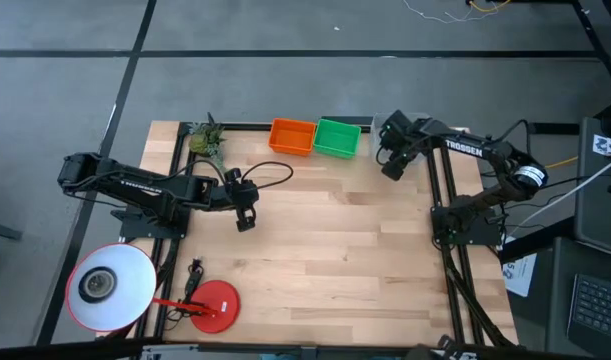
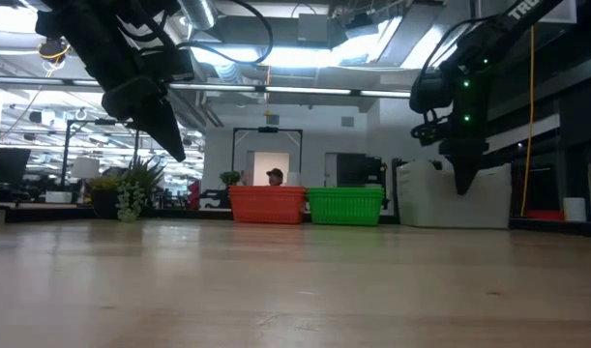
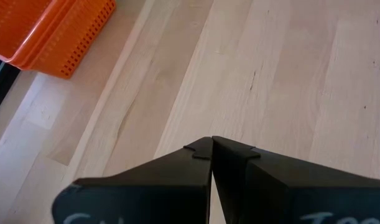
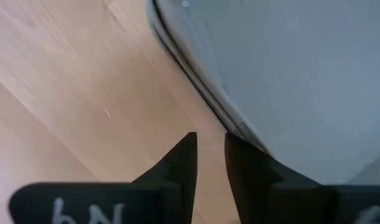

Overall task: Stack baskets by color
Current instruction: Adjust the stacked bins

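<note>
An orange basket [image 1: 292,136] and a green basket [image 1: 337,137] stand side by side at the table's far edge. A translucent pale grey basket [image 2: 440,198] stands to their right, partly under my right arm. My right gripper [image 4: 209,144] points down, open, by the near rim of the grey basket [image 4: 289,81]; only bare wood shows between its fingers. It hangs above the tabletop in the low view [image 2: 466,186]. My left gripper [image 1: 246,224] is shut over bare wood at the table's left middle, with the orange basket [image 3: 53,31] beyond it.
A small green plant [image 1: 207,140] stands at the far left corner. A red round lamp base [image 1: 215,303] and its white head [image 1: 110,285] sit at the near left. Open wood [image 1: 335,260] fills the table's middle. A person [image 2: 274,176] shows far behind the baskets.
</note>
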{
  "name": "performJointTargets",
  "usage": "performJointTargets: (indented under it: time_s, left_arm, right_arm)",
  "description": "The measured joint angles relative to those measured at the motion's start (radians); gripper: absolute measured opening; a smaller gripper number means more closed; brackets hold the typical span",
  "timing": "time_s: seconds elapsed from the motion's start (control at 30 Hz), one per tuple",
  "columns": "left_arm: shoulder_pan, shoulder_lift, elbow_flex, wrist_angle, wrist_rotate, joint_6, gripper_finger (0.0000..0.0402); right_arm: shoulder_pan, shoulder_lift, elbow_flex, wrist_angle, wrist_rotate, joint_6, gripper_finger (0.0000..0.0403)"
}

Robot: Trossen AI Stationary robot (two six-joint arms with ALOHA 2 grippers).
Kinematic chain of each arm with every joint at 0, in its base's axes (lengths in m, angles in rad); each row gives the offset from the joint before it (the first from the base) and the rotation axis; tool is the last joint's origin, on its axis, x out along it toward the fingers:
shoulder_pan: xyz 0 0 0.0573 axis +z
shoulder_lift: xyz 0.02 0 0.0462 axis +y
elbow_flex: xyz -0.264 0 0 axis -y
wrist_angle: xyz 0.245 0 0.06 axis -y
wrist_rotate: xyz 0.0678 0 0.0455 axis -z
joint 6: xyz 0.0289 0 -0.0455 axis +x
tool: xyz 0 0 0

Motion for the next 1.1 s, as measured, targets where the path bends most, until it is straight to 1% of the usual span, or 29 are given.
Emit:
performJointTargets:
  time_s: [0.13,0.33,0.5,0.6,0.73,0.8,0.9,0.93,1.03,1.1]
  left_arm:
    - [0.000,0.000,0.000,0.000,0.000,0.000,0.0001]
    - [0.000,0.000,0.000,0.000,0.000,0.000,0.0001]
    - [0.000,0.000,0.000,0.000,0.000,0.000,0.0001]
    - [0.000,0.000,0.000,-0.001,0.000,0.000,0.0001]
    - [0.000,0.000,0.000,0.000,0.000,0.000,0.0001]
    - [0.000,0.000,0.000,-0.001,0.000,0.000,0.0001]
    - [0.000,0.000,0.000,0.000,0.000,0.000,0.0001]
    - [0.000,0.000,0.000,0.000,0.000,0.000,0.0001]
    - [0.000,0.000,0.000,0.011,0.000,0.005,0.0001]
    - [0.000,0.000,0.000,0.027,-0.001,0.006,0.0001]
  right_arm:
    - [-0.021,0.000,0.000,0.000,-0.031,-0.001,0.0086]
    - [-0.008,0.000,0.001,0.011,-0.146,0.020,0.0086]
    - [0.047,-0.030,0.002,-0.063,-0.148,0.092,0.0086]
    - [0.087,-0.061,0.002,-0.094,-0.153,0.143,0.0086]
    - [0.152,-0.095,0.002,-0.096,-0.164,0.188,0.0086]
    - [0.192,-0.097,0.002,-0.071,-0.210,0.186,0.0086]
    - [0.263,-0.078,0.002,-0.018,-0.324,0.188,0.0086]
    - [0.290,-0.067,0.002,0.003,-0.345,0.189,0.0086]
    - [0.361,-0.030,0.006,0.068,-0.342,0.172,0.0086]
    - [0.395,0.001,0.031,0.096,-0.307,0.144,0.0086]
